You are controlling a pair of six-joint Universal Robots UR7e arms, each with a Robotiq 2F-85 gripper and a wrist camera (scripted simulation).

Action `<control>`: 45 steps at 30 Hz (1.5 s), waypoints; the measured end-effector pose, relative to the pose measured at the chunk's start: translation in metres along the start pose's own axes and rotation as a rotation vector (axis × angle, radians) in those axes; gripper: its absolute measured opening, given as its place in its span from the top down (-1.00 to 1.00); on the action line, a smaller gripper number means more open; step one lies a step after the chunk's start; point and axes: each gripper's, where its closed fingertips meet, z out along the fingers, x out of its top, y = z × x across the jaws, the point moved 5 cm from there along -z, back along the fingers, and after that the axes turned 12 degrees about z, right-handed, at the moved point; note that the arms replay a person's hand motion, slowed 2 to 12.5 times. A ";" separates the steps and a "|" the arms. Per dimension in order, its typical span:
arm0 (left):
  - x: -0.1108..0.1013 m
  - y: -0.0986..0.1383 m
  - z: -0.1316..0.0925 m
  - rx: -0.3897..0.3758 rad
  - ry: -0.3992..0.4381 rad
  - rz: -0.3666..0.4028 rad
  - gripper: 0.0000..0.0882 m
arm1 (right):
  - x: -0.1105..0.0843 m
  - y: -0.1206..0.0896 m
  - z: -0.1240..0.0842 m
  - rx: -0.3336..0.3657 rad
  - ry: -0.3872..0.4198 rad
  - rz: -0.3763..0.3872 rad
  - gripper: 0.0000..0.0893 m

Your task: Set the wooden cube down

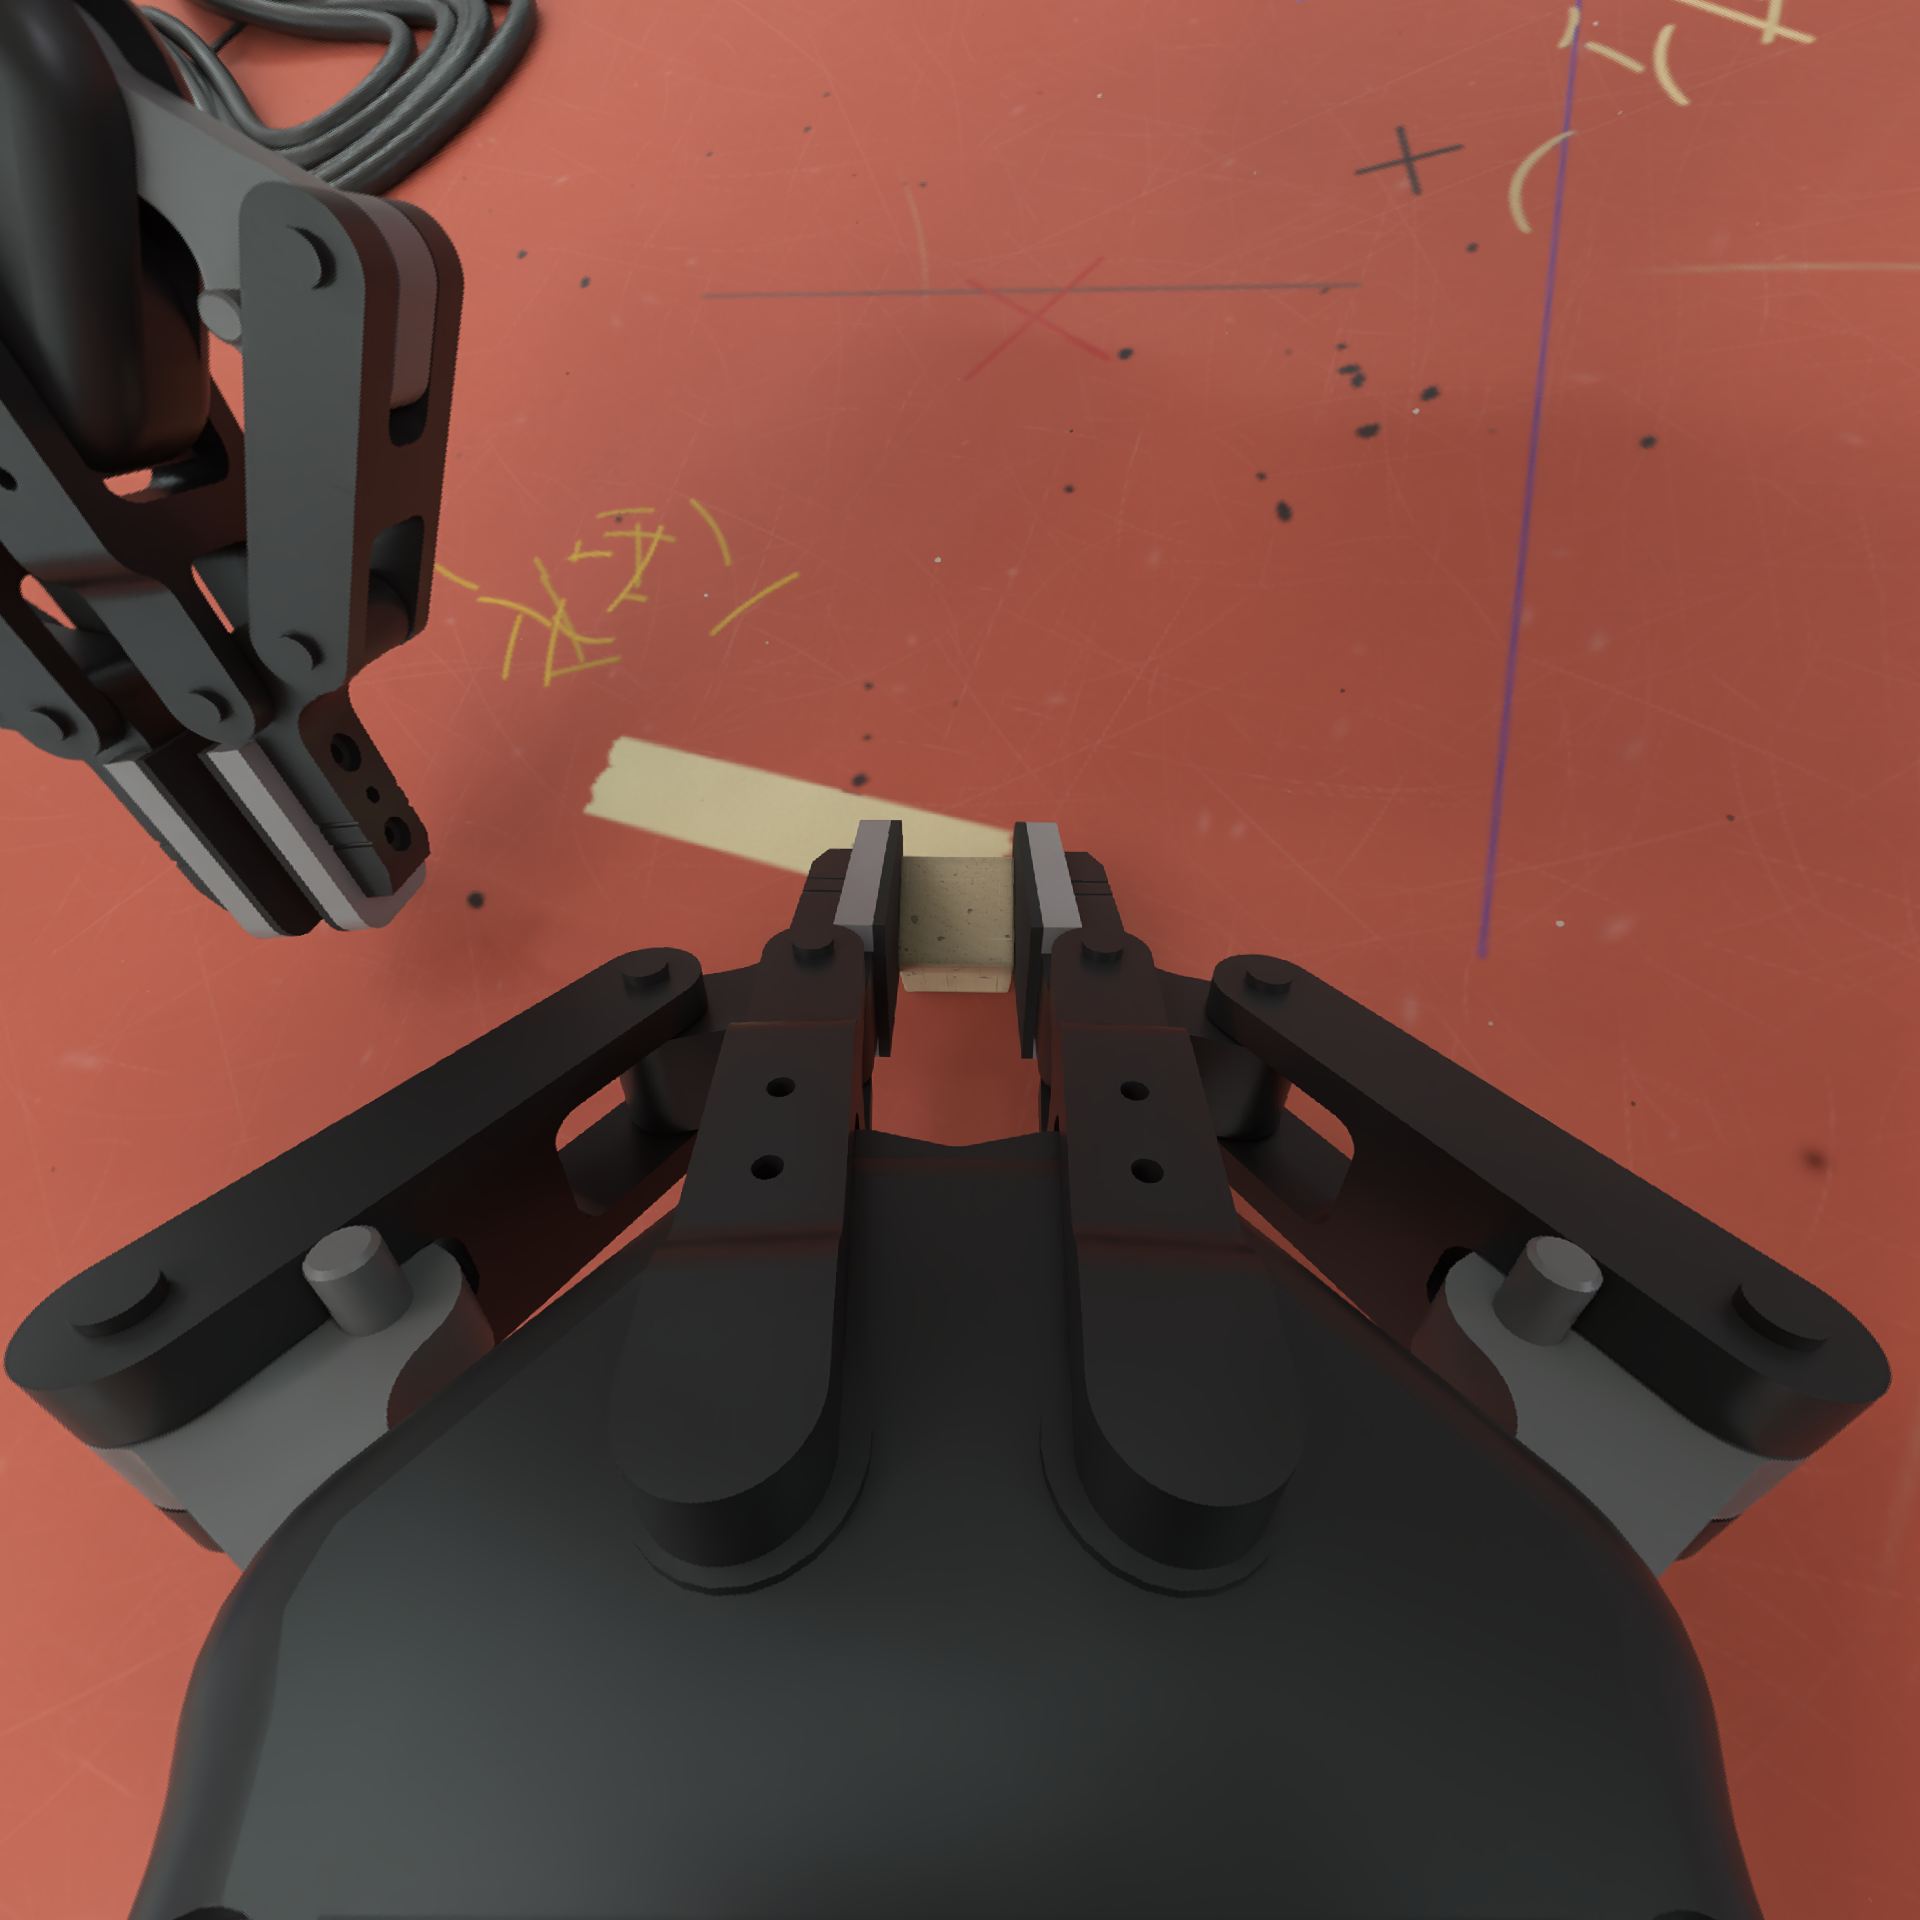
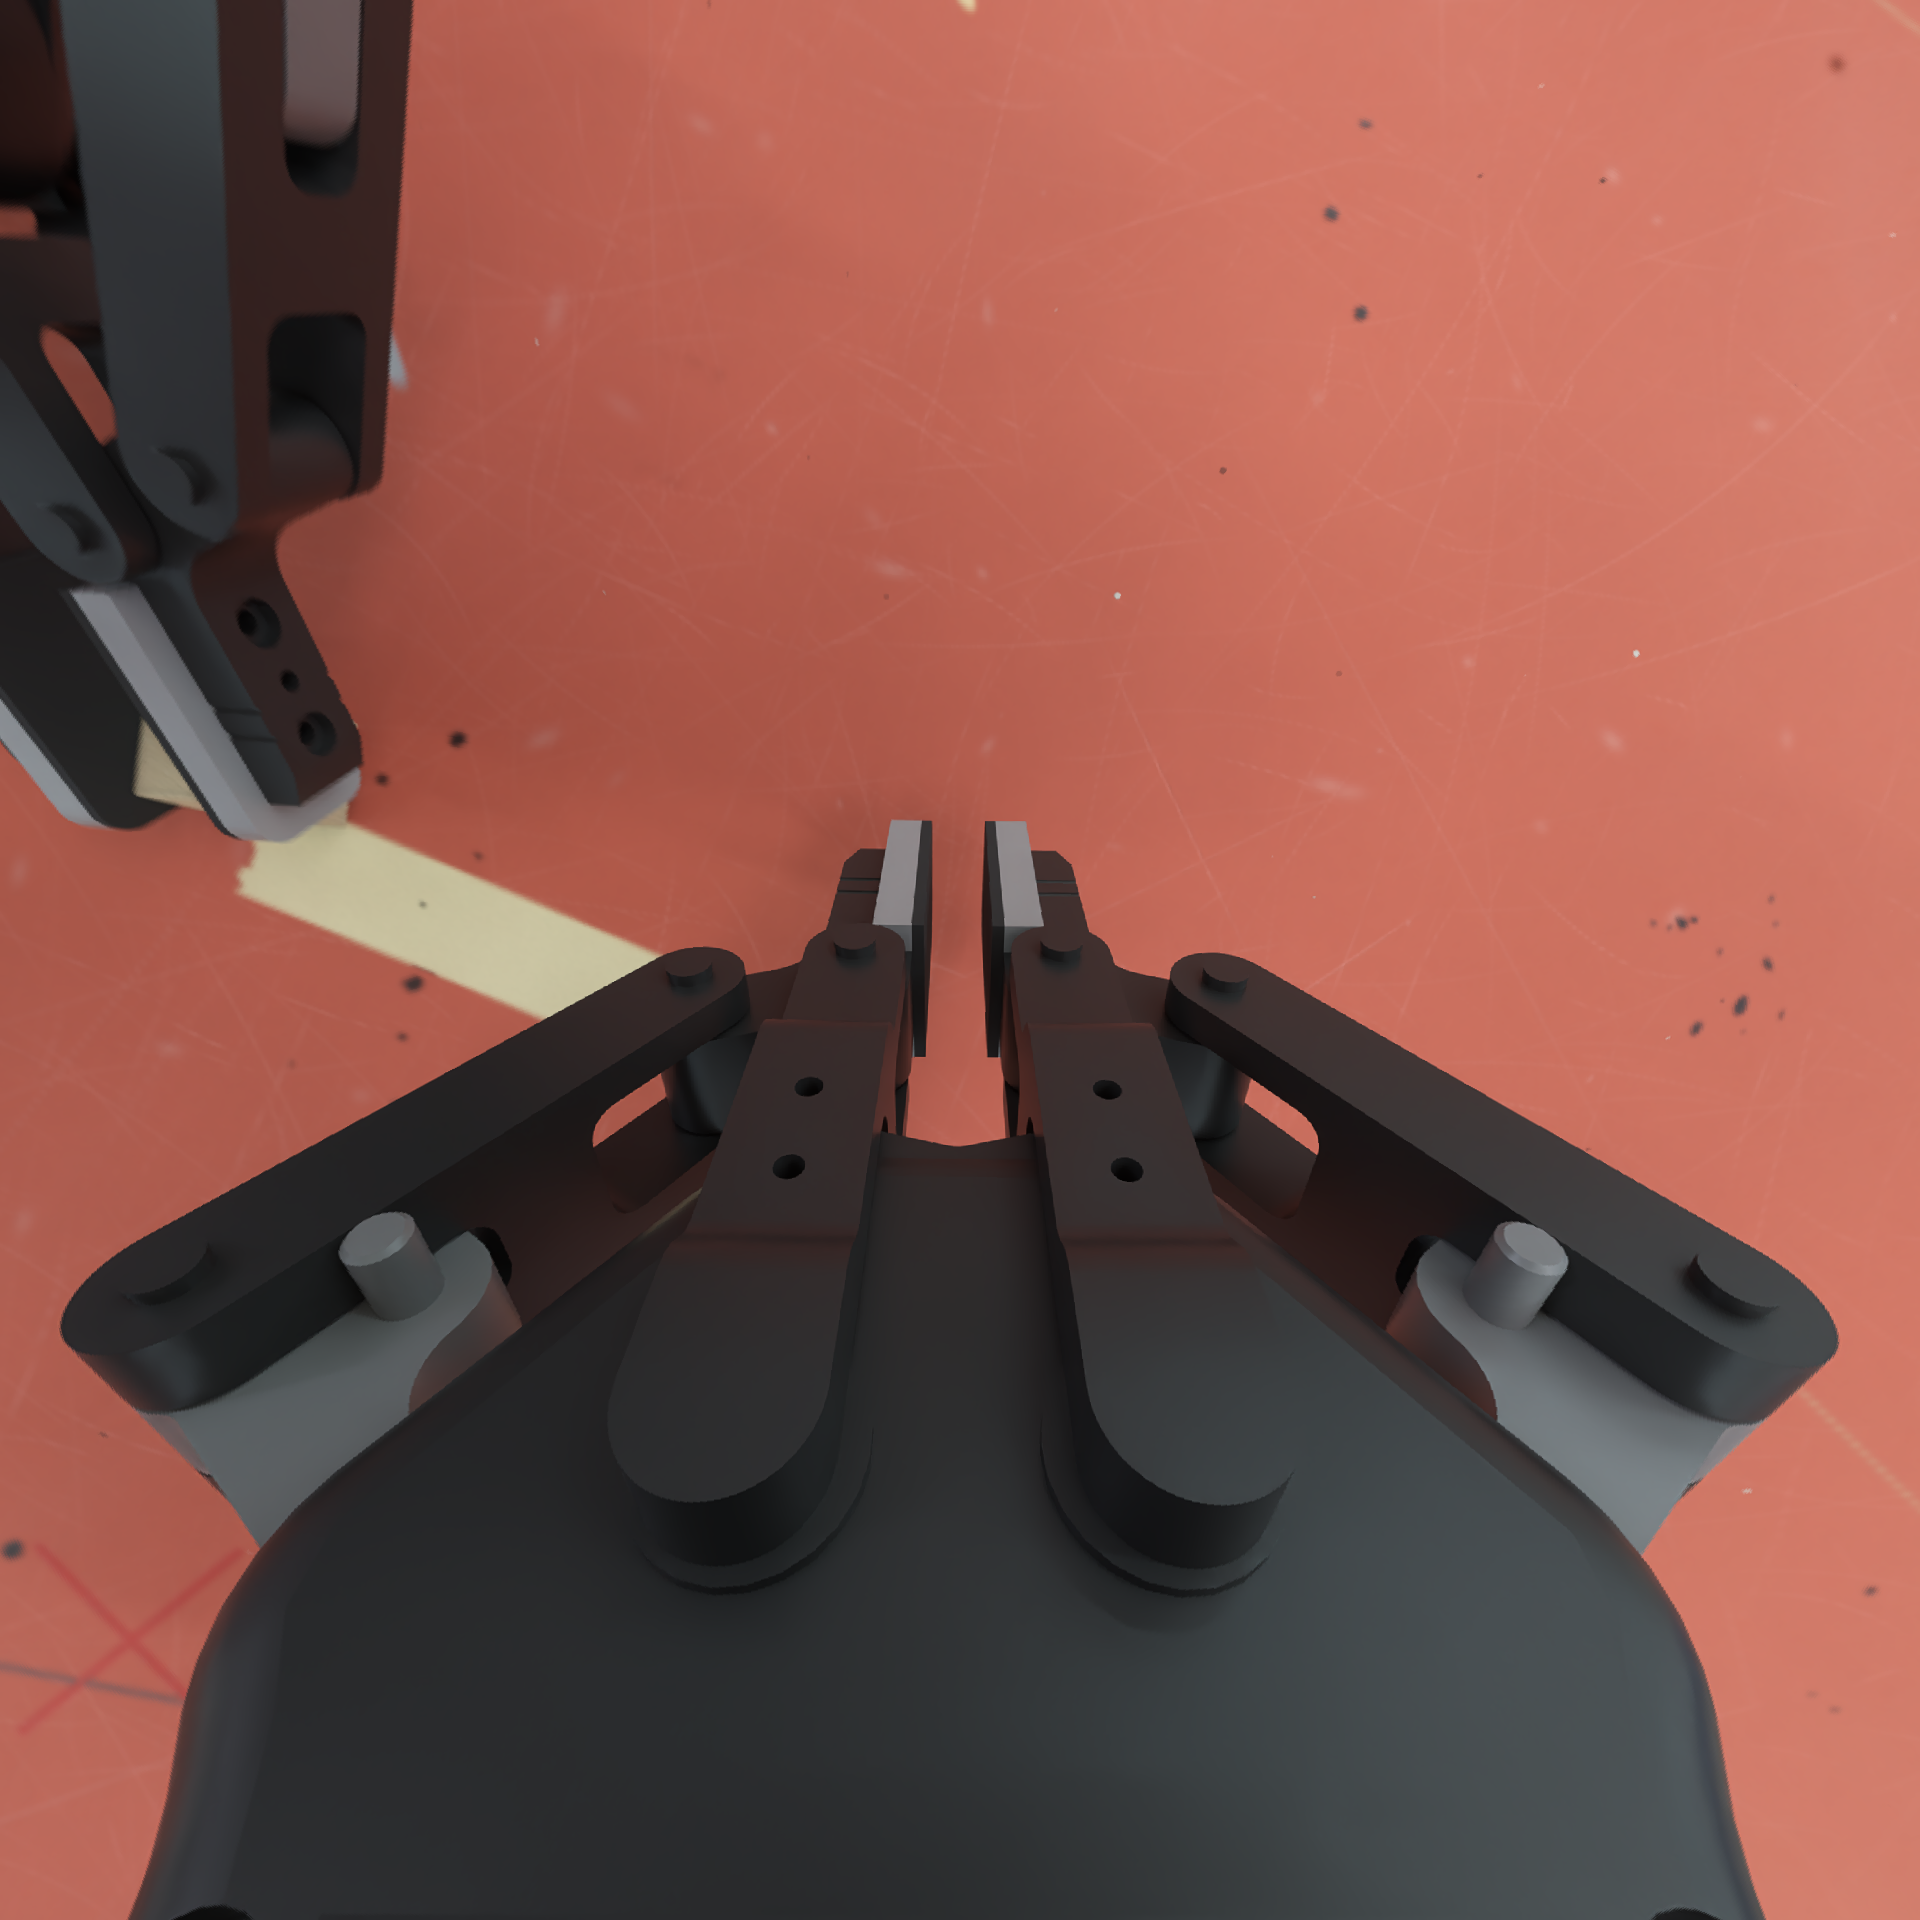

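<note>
My left gripper (image 1: 956, 883) is shut on the wooden cube (image 1: 956, 920), a small pale block held between its two pads. It hangs over one end of a beige tape strip (image 1: 727, 800) on the red table (image 1: 1247, 623). In the right wrist view the left gripper (image 2: 197, 800) sits very low at the tape's end, with the cube (image 2: 156, 774) showing between its fingers. I cannot tell whether the cube touches the table. My right gripper (image 2: 957, 873) is shut and empty, with a thin gap between its pads. It also shows in the left wrist view (image 1: 343, 883), left of the cube.
The tape strip (image 2: 447, 914) runs between the two grippers. A bundle of grey cables (image 1: 343, 83) lies at the far left. The red table carries pen lines, crosses, yellow scribbles (image 1: 582, 613) and dark specks.
</note>
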 end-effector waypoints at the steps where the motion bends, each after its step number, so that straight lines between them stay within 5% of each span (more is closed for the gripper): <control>1: 0.000 0.000 0.000 -0.002 0.000 0.000 0.57 | 0.000 0.001 0.001 -0.001 -0.015 -0.020 0.79; 10: 0.000 0.000 0.000 -0.005 0.001 0.000 0.57 | 0.008 0.011 0.005 0.003 -0.076 -0.138 0.70; 19: 0.000 0.001 0.000 -0.005 0.001 0.002 0.57 | 0.012 0.013 0.009 0.051 -0.119 -0.173 0.69; 32: 0.000 0.001 -0.001 0.001 0.003 0.010 0.57 | 0.020 0.017 0.014 0.032 -0.147 -0.216 0.98; 45: 0.000 0.002 -0.001 0.004 0.003 0.011 0.57 | 0.016 0.010 0.011 0.039 -0.175 -0.234 1.00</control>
